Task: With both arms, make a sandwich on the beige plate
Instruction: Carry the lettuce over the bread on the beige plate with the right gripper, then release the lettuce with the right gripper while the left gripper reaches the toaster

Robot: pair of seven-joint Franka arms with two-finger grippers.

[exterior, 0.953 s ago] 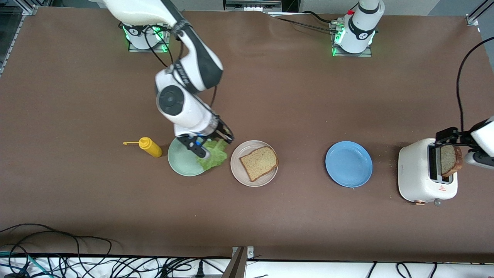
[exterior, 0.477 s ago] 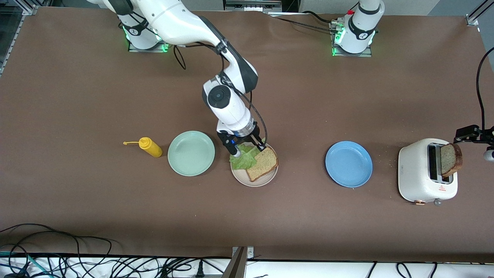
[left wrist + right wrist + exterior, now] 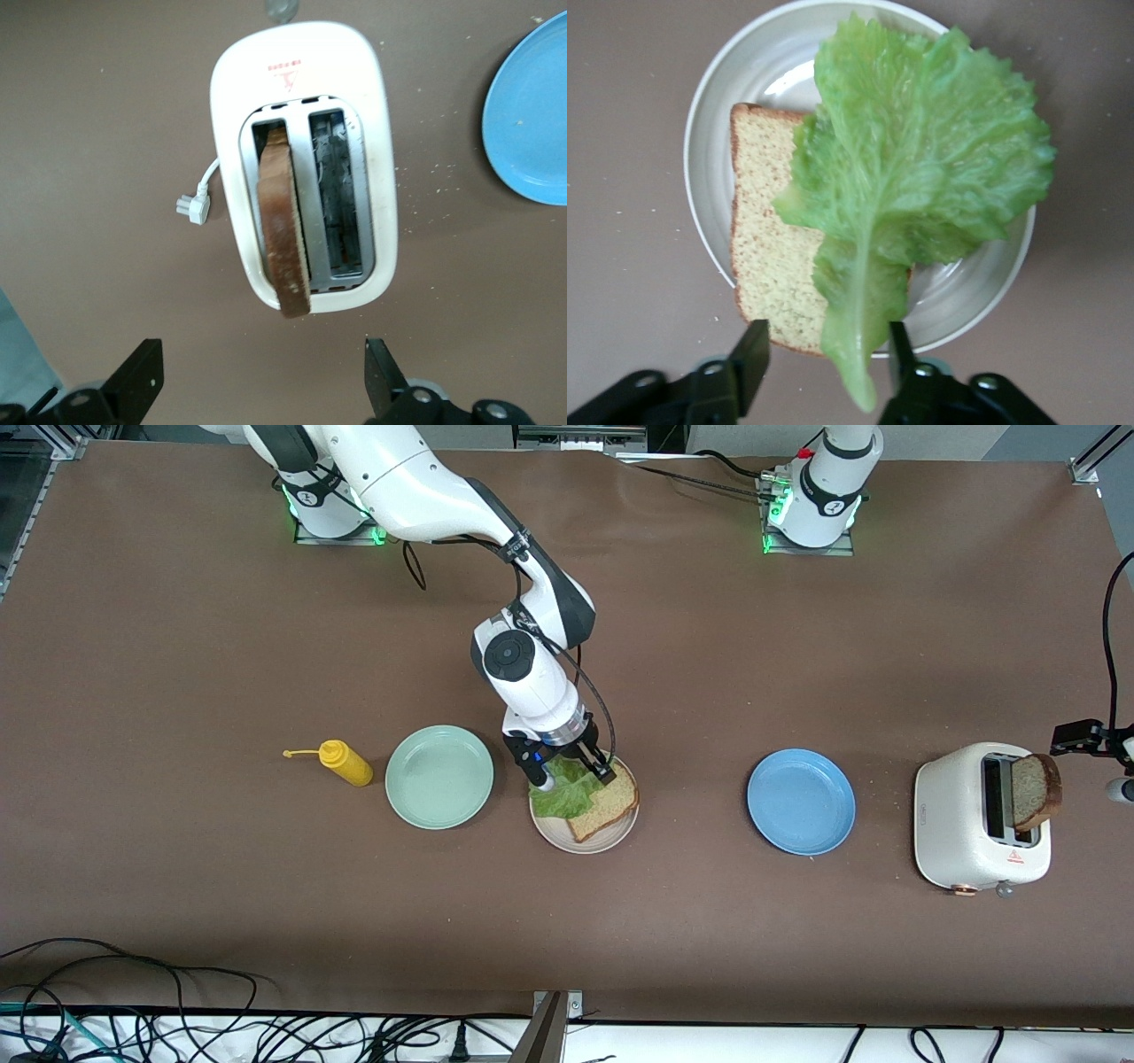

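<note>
One high camera, two hand cameras.
High one sees all; each hand camera looks straight down: toaster, plate.

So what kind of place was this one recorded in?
Most likely a robotics lab staged as a kitchen task: two arms bolted to a brown table, loose cables along its edge, and a toaster and plates such as the beige plate.
</note>
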